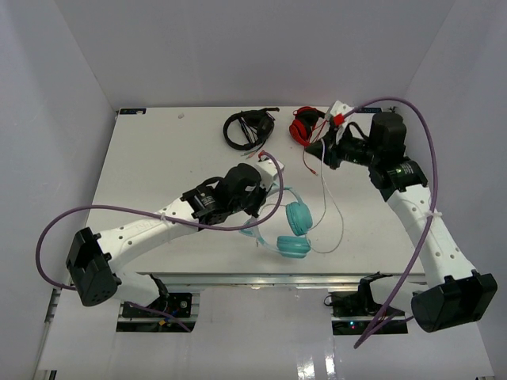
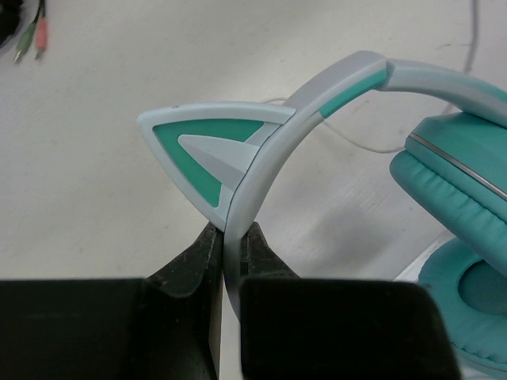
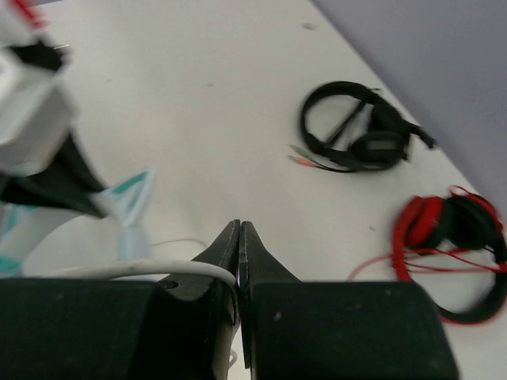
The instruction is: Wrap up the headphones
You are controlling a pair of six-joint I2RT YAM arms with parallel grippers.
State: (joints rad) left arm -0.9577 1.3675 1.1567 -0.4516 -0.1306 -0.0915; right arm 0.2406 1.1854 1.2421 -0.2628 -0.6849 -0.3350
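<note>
The teal headphones (image 1: 298, 218) hang above the table's centre front, one ear cup by the other (image 1: 292, 245). My left gripper (image 1: 268, 177) is shut on their pale headband (image 2: 269, 162), just below a cat-ear point (image 2: 202, 150); an ear cup (image 2: 455, 186) hangs to the right. Their thin white cable (image 1: 333, 212) runs from the cups up to my right gripper (image 1: 316, 151), which is raised behind the headphones. In the right wrist view that gripper (image 3: 239, 231) is shut on the white cable (image 3: 127, 269), which curves over the left finger into the jaws.
Black headphones (image 1: 247, 128) (image 3: 360, 138) and red headphones (image 1: 307, 124) (image 3: 447, 233) with loose red wire lie at the table's back edge. Green and pink plugs (image 2: 32, 36) lie near the black pair. White walls enclose three sides.
</note>
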